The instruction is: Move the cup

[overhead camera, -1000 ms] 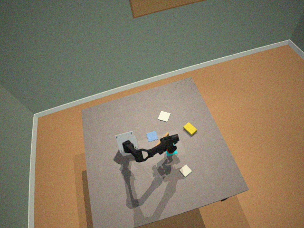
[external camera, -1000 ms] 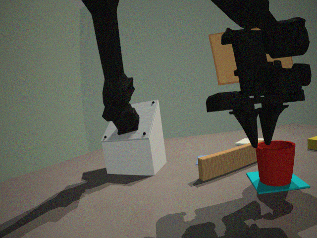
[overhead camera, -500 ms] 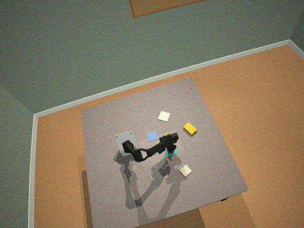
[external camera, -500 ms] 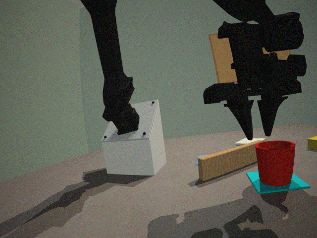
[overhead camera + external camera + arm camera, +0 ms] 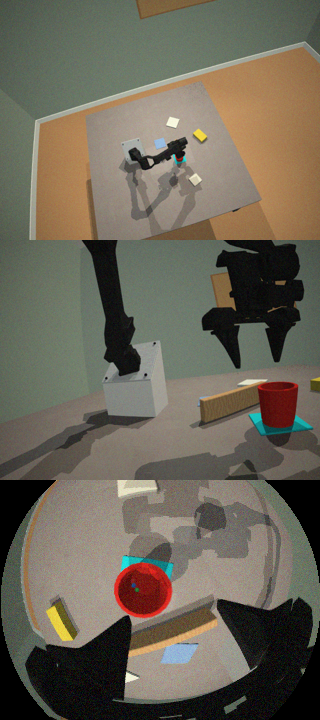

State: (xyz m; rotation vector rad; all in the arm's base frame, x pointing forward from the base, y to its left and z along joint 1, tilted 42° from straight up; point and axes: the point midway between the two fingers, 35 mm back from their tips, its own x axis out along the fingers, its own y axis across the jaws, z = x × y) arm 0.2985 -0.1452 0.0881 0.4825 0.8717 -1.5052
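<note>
A red cup [image 5: 181, 158] [image 5: 278, 404] [image 5: 143, 591] stands upright on a cyan pad [image 5: 182, 161] [image 5: 302, 425] [image 5: 143, 563]. Small marbles show inside it in the wrist view. My gripper [image 5: 256, 363] [image 5: 175, 612] is open and empty, hanging above the cup and clear of its rim. A light blue pad [image 5: 160, 143] [image 5: 179, 654] lies on the far side of a wooden bar [image 5: 227, 401] [image 5: 175, 632], toward the arm's base.
A white base block [image 5: 133, 149] [image 5: 136, 385] carries the arm. A yellow block [image 5: 200, 135] [image 5: 315, 383] [image 5: 62, 620], a white pad [image 5: 172, 122] [image 5: 252, 382] and a cream block [image 5: 195, 179] [image 5: 138, 484] lie on the grey table [image 5: 227, 165].
</note>
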